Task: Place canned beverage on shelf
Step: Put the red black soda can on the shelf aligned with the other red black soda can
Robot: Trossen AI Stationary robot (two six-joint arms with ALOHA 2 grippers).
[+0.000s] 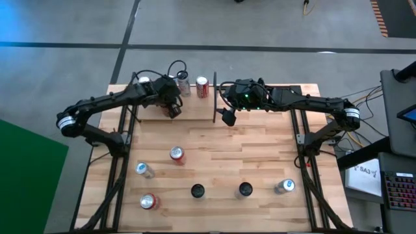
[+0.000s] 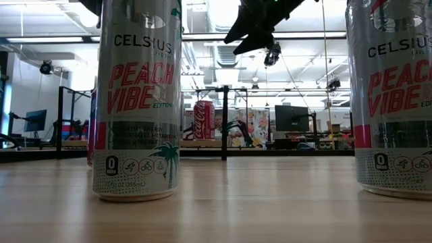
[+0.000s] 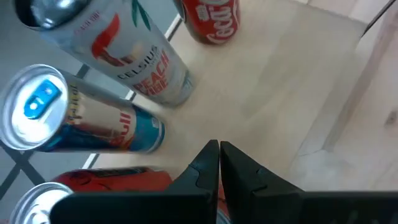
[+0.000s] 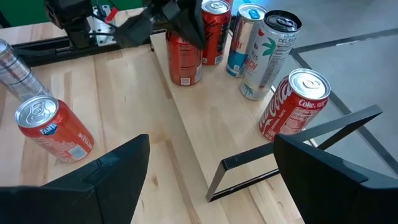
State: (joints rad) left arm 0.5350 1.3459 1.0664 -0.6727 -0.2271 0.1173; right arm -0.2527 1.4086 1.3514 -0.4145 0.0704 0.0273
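Note:
The shelf (image 1: 260, 103), a light wood plank edged by black rods, lies along the table's far edge. Several cans stand along it: a red can (image 4: 184, 62), another red one (image 4: 214, 28), a blue-and-white one (image 4: 244, 40), a Celsius can (image 4: 268, 59) and a Coca-Cola can (image 4: 297, 106). My left gripper (image 1: 174, 112) is shut with nothing between its fingers, right at the top of the nearest red can (image 3: 106, 179). My right gripper (image 1: 227, 118) hangs open just past the shelf's right end, beside the upright divider rod (image 1: 214, 101). My left gripper slants down from the table's left with its shut fingertips (image 4: 189, 31) by the top of the nearest red can. I cannot tell whether they touch it. The can stands upright on the shelf.
On the table nearer the front stand an orange-red Fanta can (image 1: 177, 155), a silver can (image 1: 144, 170), a red can (image 1: 148, 201), two dark-topped cans (image 1: 197, 190) (image 1: 245, 189) and a silver can (image 1: 285, 186).

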